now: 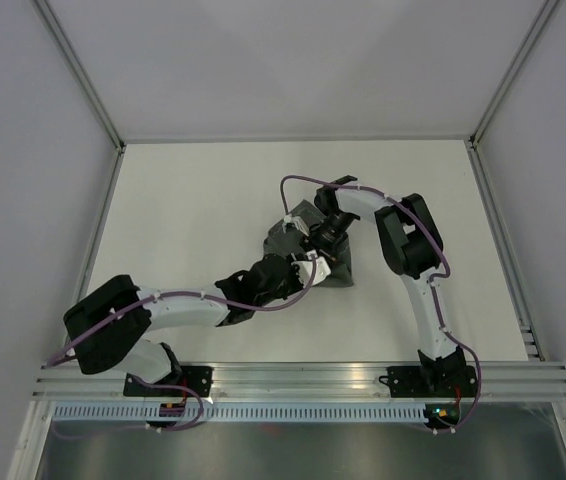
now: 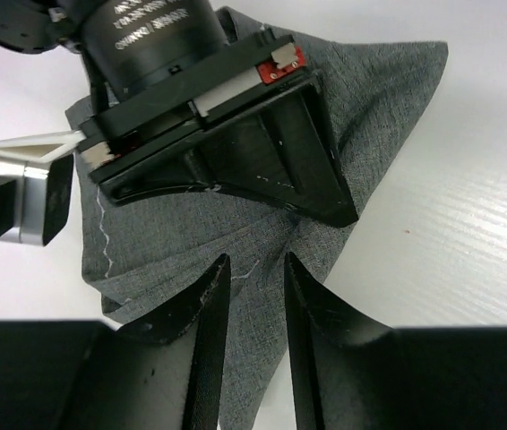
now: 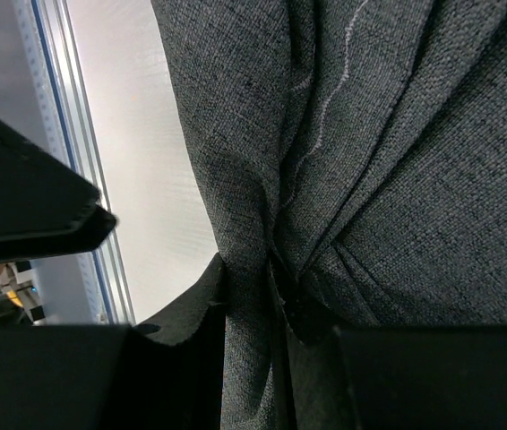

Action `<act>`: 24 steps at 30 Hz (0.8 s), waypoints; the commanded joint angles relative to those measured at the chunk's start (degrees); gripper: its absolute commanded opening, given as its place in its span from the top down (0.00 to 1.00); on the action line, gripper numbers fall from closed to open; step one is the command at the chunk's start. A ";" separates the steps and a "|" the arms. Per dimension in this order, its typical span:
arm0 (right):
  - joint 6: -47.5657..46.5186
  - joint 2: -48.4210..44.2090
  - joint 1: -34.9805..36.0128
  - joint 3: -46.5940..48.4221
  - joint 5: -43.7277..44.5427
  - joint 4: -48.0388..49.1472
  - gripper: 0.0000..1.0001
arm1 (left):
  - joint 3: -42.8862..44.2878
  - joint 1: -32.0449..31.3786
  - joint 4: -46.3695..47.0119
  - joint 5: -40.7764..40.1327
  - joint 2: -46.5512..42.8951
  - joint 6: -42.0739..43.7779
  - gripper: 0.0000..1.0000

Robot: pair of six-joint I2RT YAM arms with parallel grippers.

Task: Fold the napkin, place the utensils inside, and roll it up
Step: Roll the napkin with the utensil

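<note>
The dark grey napkin lies bunched at the table's middle, between the two grippers. My right gripper is shut on a gathered fold of it; in the right wrist view the cloth is pinched between the jaws and creases fan out from there. My left gripper sits just in front of it, its fingers slightly apart with flat napkin cloth showing in the gap. The right gripper's black body covers the napkin's middle there. The fork is out of view.
An aluminium rail runs along the near edge and also shows in the right wrist view. Grey walls close the table's back and sides. White tabletop surrounds the napkin.
</note>
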 commanded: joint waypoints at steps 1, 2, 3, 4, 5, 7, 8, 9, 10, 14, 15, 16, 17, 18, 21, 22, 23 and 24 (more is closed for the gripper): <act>-3.00 5.58 0.51 -0.50 8.04 1.95 0.93 | 3.03 -0.45 0.81 0.67 2.57 6.17 0.64; -2.74 5.66 0.51 -0.41 8.04 2.04 0.93 | 3.47 -0.45 0.37 1.12 3.28 6.34 0.64; -2.39 5.75 0.51 -0.15 8.12 1.95 0.93 | 4.00 -0.45 -1.11 2.69 3.81 6.43 0.64; -2.30 6.10 0.51 0.03 8.12 1.86 0.93 | 4.70 -0.45 -1.65 3.49 4.25 6.52 0.64; -2.30 6.19 0.51 0.21 8.21 1.52 0.93 | 4.97 -0.45 -1.92 3.93 5.56 6.52 0.63; -2.03 6.54 0.33 0.47 8.30 1.42 0.93 | 5.93 -0.45 -3.41 5.94 6.62 6.70 0.62; -1.95 6.72 0.25 0.56 8.39 1.42 0.93 | 6.11 -0.45 -3.68 6.48 7.58 6.78 0.62; -1.94 6.63 0.24 0.65 8.30 1.51 0.93 | 6.37 -0.45 -4.11 7.27 8.11 6.61 0.61; -1.77 6.89 -0.10 0.73 8.30 1.42 0.93 | 7.07 -0.45 -5.60 8.41 8.55 6.70 0.60; -1.24 7.25 -0.28 1.35 8.30 1.34 0.93 | 8.22 -0.36 -8.25 9.74 10.31 6.08 0.58; -1.24 7.25 -0.37 1.35 8.30 1.34 0.93 | 8.22 -0.36 -8.68 9.74 10.49 5.82 0.57; -1.24 7.42 -0.37 1.26 8.30 1.34 0.93 | 8.22 -0.36 -9.30 9.74 10.67 5.73 0.57; -1.33 7.34 -0.46 1.35 8.30 1.25 0.93 | 8.22 -0.36 -9.91 11.30 10.75 5.64 0.57; -1.33 7.33 -0.46 1.35 8.30 1.25 0.93 | 8.13 -0.36 -9.83 11.49 10.93 5.64 0.57; -1.33 7.51 -0.63 1.44 8.21 1.16 0.93 | 7.69 -0.36 -9.83 10.97 12.07 6.26 0.57; -1.42 7.68 -0.72 1.52 8.13 0.99 0.93 | 7.69 -0.36 -9.57 10.62 12.77 6.43 0.57; -1.50 7.69 -0.72 1.53 8.12 0.98 0.93 | 7.52 -0.27 -8.52 10.53 13.30 6.43 0.57; -1.42 7.77 -0.81 1.61 8.21 0.90 0.93 | 7.43 -0.27 -7.99 10.44 13.65 6.35 0.57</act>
